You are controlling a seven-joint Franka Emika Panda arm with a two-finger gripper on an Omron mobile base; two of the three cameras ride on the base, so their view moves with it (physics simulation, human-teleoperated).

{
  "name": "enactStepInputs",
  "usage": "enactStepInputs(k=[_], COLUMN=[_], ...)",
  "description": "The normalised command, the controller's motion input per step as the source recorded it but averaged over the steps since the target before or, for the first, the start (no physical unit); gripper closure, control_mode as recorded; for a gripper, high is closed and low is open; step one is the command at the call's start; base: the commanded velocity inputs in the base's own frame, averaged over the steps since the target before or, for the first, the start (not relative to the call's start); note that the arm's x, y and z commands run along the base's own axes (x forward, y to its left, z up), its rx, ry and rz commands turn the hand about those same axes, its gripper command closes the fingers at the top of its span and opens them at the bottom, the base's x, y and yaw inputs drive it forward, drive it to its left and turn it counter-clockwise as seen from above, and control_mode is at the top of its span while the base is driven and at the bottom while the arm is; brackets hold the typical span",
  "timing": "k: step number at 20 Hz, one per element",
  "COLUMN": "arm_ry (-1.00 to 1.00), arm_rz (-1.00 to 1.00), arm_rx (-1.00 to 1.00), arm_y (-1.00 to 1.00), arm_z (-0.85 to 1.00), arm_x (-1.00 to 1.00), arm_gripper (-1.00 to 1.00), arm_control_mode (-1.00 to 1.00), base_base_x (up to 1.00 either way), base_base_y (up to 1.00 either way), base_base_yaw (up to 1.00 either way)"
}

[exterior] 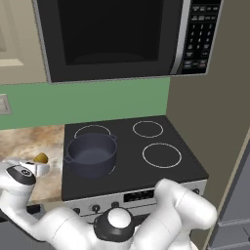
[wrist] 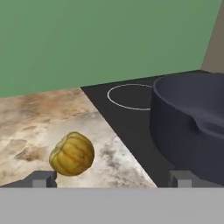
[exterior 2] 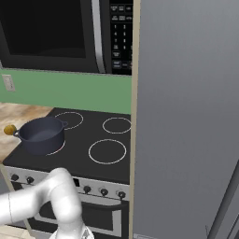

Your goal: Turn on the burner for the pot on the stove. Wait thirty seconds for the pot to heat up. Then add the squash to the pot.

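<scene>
The pot point(exterior 2: 41, 134) sits on the front left burner point(exterior 2: 55, 148) of the stove point(exterior 2: 93, 161), under the microwave point(exterior 2: 60, 35). The squash point(exterior 2: 10, 129) lies on the counter point(exterior 2: 18, 114) just left of the pot. The white arm point(exterior 2: 44, 198) bends low in front of the knobs point(exterior 2: 103, 192).

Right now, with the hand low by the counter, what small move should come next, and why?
Probably shift the gripper toward the squash and centre it. The squash lies on the marbled counter beside the stove, off toward one fingertip, not between them. The fingers stand wide apart with nothing in them, and the pot sits close on the other side.
</scene>
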Motion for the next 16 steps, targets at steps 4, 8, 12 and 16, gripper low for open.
enactStepInputs(k=[4,8,12,16], arm_ry=[0.04,0.02,0.01,0.0], arm_rz=[-0.03,-0.03,-0.03,-0.04], arm_rx=[0.0,0.0,0.0,0.0], arm_y=[0.16,0.12,0.13,0.07], arm_z=[-0.28,-0.3,-0.33,-0.33], arm_x=[0.41,0.38,0.37,0.44], arm_gripper=[-1.0,-1.0,-1.0,-1.0], arm_control_mode=[-1.0,-1.0,-1.0,-1.0], base_base_x=[0.0,0.0,0.0,0.0], base_base_y=[0.0,0.0,0.0,0.0], base_base_yaw=[0.0,0.0,0.0,0.0])
